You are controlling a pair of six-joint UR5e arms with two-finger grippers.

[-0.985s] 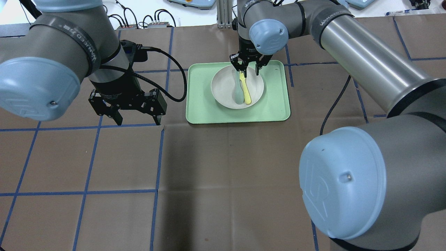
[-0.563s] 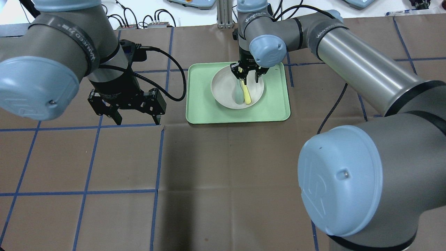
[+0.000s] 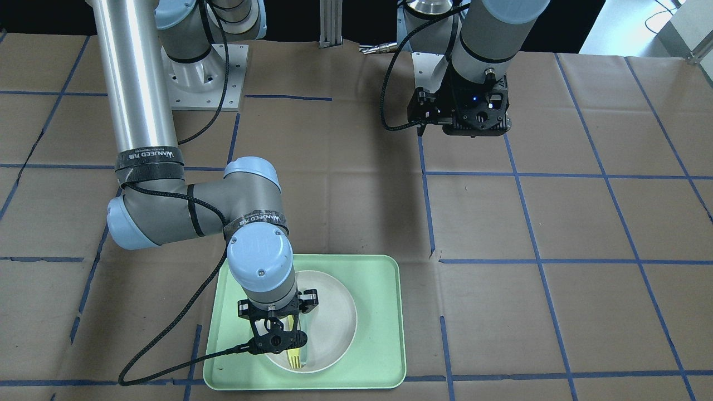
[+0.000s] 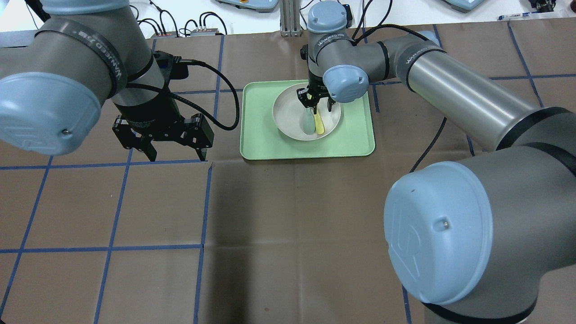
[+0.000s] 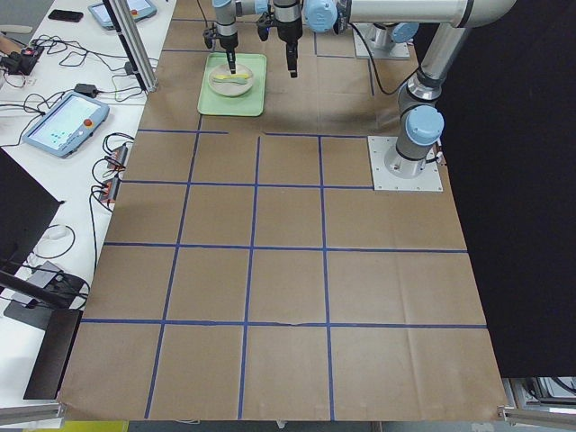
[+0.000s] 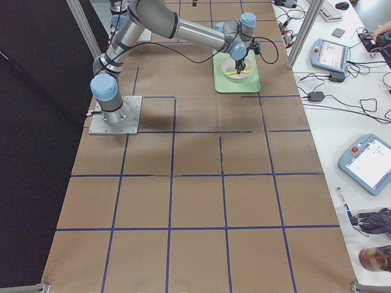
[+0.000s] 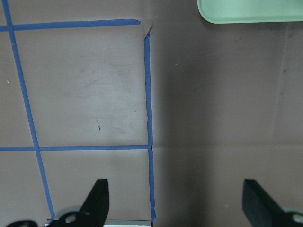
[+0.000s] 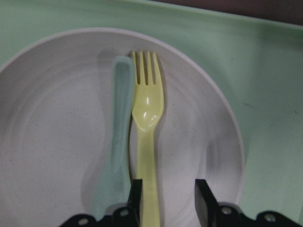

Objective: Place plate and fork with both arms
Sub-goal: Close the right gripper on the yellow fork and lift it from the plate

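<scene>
The off-white plate [image 4: 288, 112] sits on the mint-green tray [image 4: 261, 144]. The yellow fork [image 4: 319, 123] lies in the plate beside a pale blue-green spoon [image 4: 307, 123]. My right gripper [image 4: 317, 105] is low inside the plate. In the right wrist view it [image 8: 169, 198] is open, its fingers [image 8: 136, 196] straddle the handle of the fork [image 8: 147, 109], and the handle lies close to the left finger. My left gripper [image 4: 175, 155] is open and empty, above the table to the left of the tray.
Brown paper with blue tape lines covers the table. The left wrist view shows bare paper under the left gripper [image 7: 175, 203] and a corner of the tray [image 7: 246, 12] at the top right. A black cable [image 3: 167, 365] trails from the right wrist over the tray's edge.
My right gripper has come down into the plate, over the fork's handle. The left arm has hardly moved.
</scene>
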